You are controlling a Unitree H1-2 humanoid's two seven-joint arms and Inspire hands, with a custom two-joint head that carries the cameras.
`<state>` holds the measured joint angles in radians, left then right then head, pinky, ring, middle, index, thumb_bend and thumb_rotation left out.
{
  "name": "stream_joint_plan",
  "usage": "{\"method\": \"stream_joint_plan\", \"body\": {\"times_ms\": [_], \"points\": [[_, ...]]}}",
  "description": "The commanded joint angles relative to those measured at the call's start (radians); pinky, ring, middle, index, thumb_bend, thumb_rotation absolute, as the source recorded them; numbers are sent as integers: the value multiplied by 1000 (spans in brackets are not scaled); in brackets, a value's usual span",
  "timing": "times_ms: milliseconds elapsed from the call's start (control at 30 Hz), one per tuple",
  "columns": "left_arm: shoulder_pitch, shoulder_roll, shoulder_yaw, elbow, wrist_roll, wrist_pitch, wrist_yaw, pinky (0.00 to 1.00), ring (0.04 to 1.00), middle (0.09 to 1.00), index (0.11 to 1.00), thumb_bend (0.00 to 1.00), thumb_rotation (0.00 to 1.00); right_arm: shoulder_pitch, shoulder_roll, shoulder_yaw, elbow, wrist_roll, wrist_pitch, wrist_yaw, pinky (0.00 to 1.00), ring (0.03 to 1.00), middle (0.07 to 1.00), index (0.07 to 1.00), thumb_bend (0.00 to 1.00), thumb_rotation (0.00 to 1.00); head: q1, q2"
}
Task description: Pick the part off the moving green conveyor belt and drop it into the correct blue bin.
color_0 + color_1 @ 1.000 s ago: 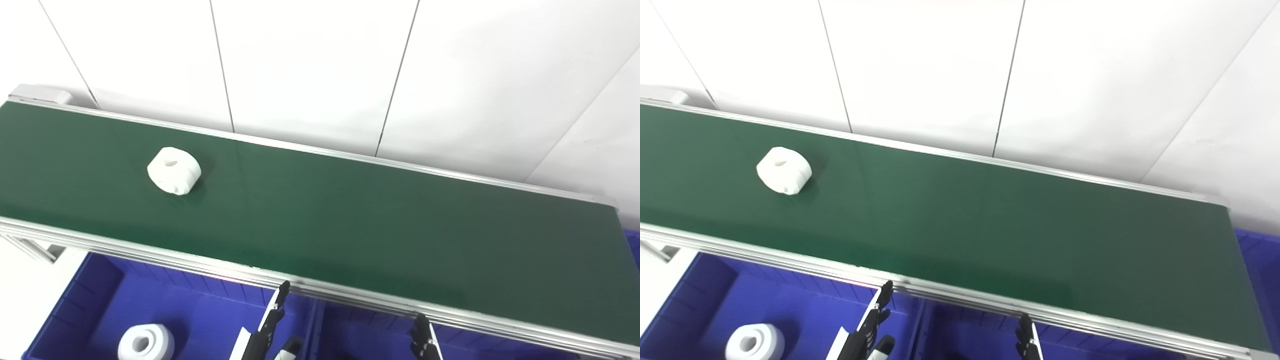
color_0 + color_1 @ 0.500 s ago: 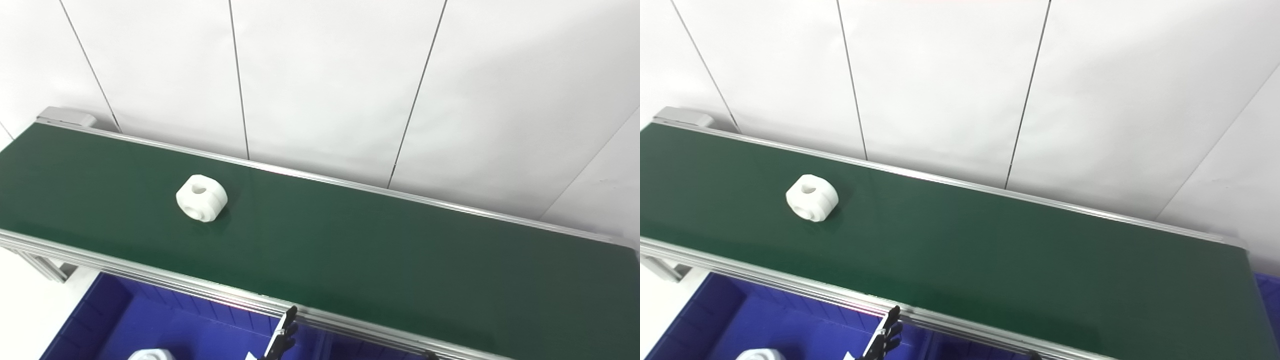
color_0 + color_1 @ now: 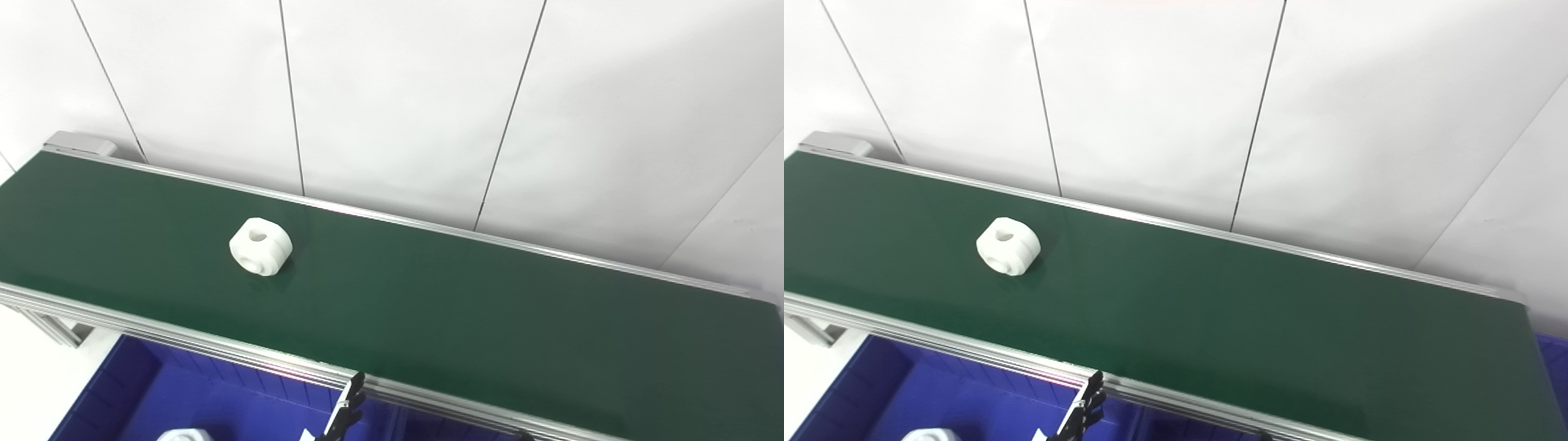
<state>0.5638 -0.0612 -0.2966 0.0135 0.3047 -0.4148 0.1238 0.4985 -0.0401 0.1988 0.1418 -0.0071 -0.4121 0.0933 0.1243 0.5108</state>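
Part [image 3: 261, 246], white and round with a hole in its top, sits on the green belt [image 3: 465, 306], far up and to the left of my left hand [image 3: 344, 413]. Only the fingertips of that hand poke up at the bottom edge, just under the belt's silver rail [image 3: 184, 334]. I cannot tell if they are spread or closed. My right hand [image 3: 525, 437] shows only as a tiny dark tip at the bottom edge, so I cannot tell about it either. Left of my left hand is a blue bin [image 3: 141, 392], below the belt. Inside it peeks the top of another white piece [image 3: 182, 435]. Behind the belt stands a white wall [image 3: 398, 92].
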Motion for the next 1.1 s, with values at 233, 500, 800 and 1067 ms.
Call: {"method": "stream_joint_plan", "body": {"times_ms": [233,500,800,1067], "points": [[-59,58,-27,-311,27,-54,22,791,917,960,1000,854,531,12,24,12,-41,-2,-55,3,1000,995,1000,1000,722,972,-1,16],[-312,161,127,-455,85,25,-69,705,900,966,913,1000,361,6,31,12,-36,8,-55,6,1000,992,1000,1000,715,967,4,13],[-524,278,205,-405,265,118,-158,896,970,981,899,1000,326,3,34,13,-33,-4,-53,4,1000,989,1000,1000,714,978,-1,14],[-699,386,191,-184,470,122,-165,998,984,1000,940,1000,222,2,33,18,-45,-20,-43,4,994,981,1000,1000,726,992,-6,16]]}}
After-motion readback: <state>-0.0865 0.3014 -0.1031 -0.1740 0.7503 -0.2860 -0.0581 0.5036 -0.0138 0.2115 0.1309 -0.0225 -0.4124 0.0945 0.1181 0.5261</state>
